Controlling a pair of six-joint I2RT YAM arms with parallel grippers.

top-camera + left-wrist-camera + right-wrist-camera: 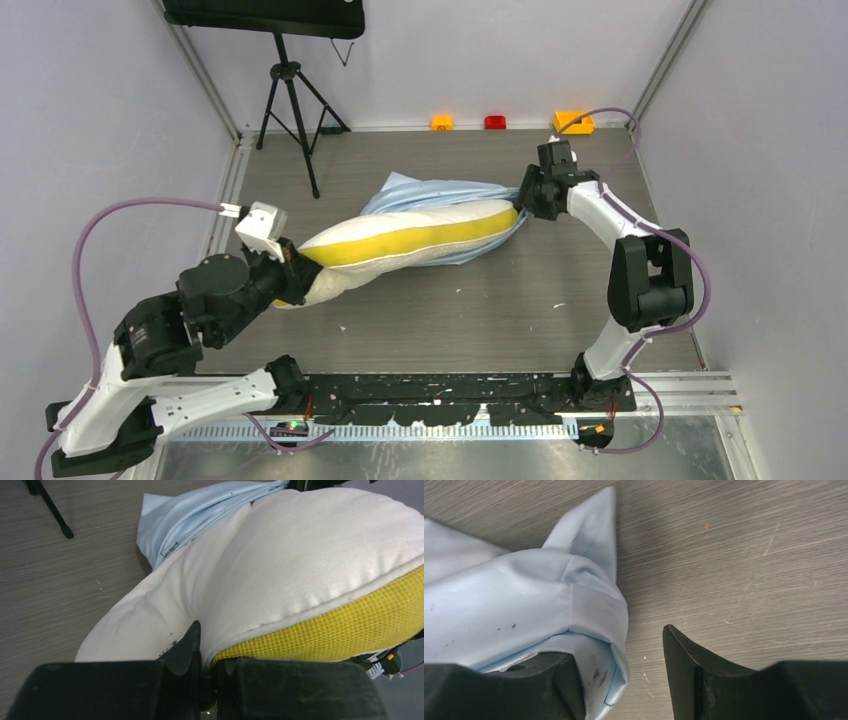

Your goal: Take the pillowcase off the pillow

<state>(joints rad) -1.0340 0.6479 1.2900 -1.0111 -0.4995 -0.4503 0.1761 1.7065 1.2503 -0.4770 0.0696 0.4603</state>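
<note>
Here, at the near left, the left gripper (207, 652) is clamped shut on the end of the pillow (400, 240), pinching the white cover just beside the yellow side band. From there the pillow runs across the table (450, 320) toward the far right. Most of it is bare, so the stripping looks well advanced. The pillowcase (430, 190) lies bunched along the pillow's far side and is gathered over its far right end. There the right gripper (621, 665) has its jaws apart around a folded corner of the blue fabric. One finger (559, 680) touches the cloth and the other (694, 675) stands clear of it, with nothing pinched yet. The step in hand seems to be taking hold for the last pull. Next, the right jaws should shut on fabric only (not the cushion beneath) and draw it away to the far right while the left anchors the pillow.
</note>
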